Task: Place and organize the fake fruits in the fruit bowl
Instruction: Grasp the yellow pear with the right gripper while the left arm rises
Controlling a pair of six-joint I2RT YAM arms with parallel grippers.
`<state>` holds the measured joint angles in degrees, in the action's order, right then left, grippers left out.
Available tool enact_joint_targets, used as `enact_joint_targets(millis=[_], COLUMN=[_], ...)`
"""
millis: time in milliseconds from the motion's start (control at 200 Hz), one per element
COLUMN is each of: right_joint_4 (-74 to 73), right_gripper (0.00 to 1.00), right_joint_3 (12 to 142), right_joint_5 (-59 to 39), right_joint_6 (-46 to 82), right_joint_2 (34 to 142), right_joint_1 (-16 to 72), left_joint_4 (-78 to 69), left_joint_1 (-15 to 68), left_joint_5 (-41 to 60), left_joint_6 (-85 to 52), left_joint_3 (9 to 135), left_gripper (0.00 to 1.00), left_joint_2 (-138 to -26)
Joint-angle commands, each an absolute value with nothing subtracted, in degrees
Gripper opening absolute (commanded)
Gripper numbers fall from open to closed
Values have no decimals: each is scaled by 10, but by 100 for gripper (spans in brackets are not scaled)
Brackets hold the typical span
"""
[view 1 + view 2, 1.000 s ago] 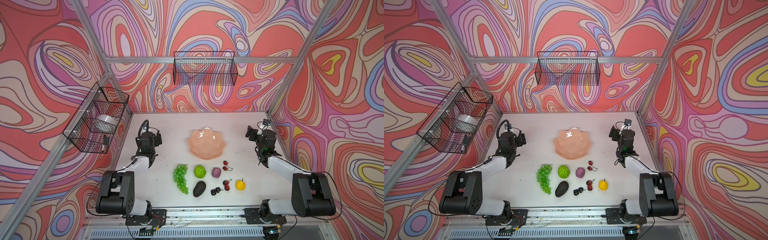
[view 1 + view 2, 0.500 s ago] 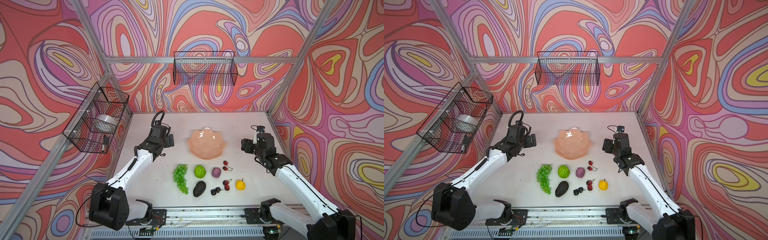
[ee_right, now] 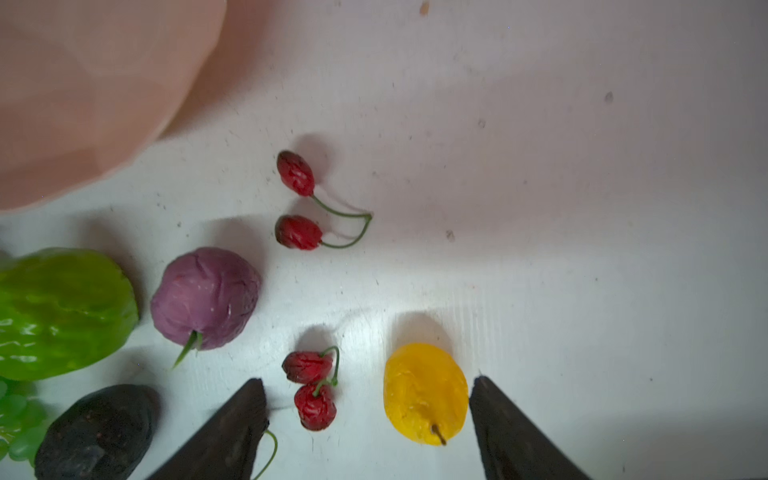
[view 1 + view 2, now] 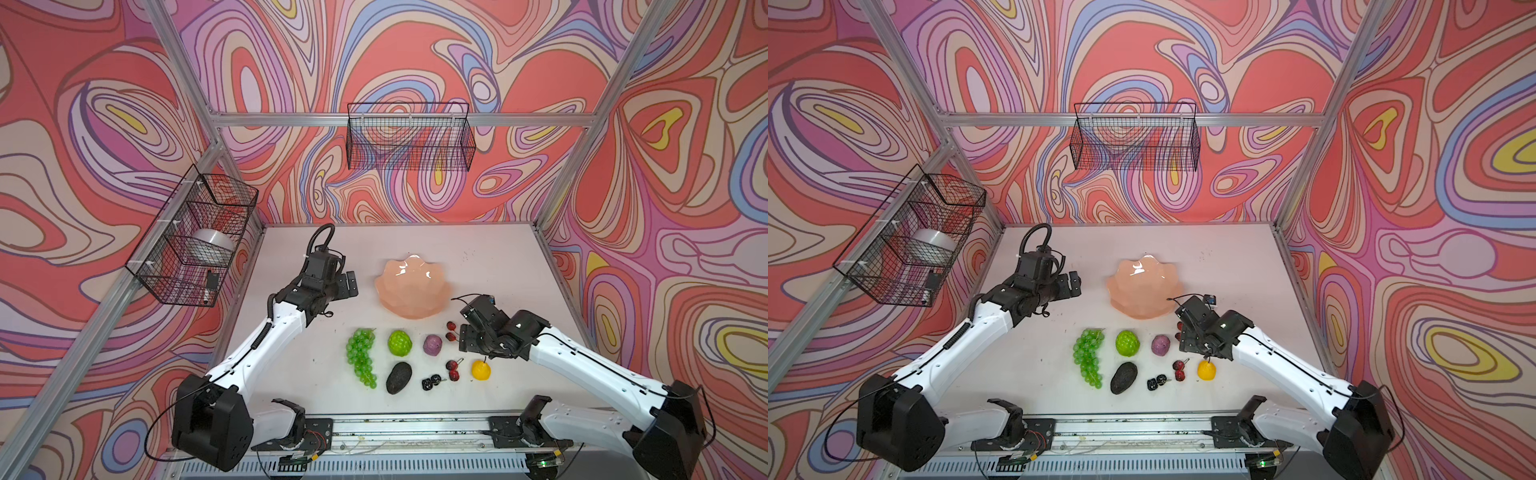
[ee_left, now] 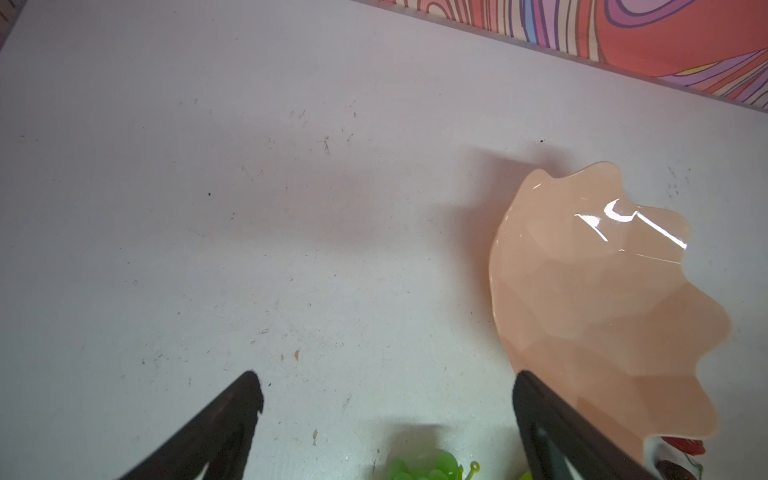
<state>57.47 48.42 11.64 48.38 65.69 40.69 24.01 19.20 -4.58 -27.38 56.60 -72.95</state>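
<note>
Fake fruits lie in two rows on the white table, just in front of the peach-pink fruit bowl. Right gripper, jaws apart, hovers over a red cherry pair and the yellow pear, both seen between its fingers. Left gripper, jaws spread wide, hangs over the table just left of the fruit bowl.

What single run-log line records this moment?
bowl: empty | fruits: all on table | left gripper: open, beside bowl | right gripper: open, near yellow fruit
</note>
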Motion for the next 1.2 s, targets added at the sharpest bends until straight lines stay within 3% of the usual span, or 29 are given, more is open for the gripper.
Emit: enact_joint_targets(millis=[0, 321, 841, 1107, 1192], right_joint_4=[611, 566, 506, 496, 492], right_gripper=[82, 81, 62, 62, 66], right_joint_3=[449, 381, 362, 352, 352], right_joint_5=[81, 64, 75, 86, 88], right_joint_6=[553, 570, 540, 534, 530], right_joint_2=[652, 660, 713, 719, 719], right_joint_1=[411, 411, 402, 399, 399], left_joint_4=[222, 211, 212, 208, 207], left_joint_1=[193, 194, 194, 194, 194], left_joint_5=[-14, 14, 19, 27, 26], left_joint_6=[-308, -314, -309, -303, -303], left_joint_3=[550, 548, 534, 530, 526], left_gripper=[98, 97, 98, 98, 98], left_joint_2=[-730, -739, -717, -706, -704])
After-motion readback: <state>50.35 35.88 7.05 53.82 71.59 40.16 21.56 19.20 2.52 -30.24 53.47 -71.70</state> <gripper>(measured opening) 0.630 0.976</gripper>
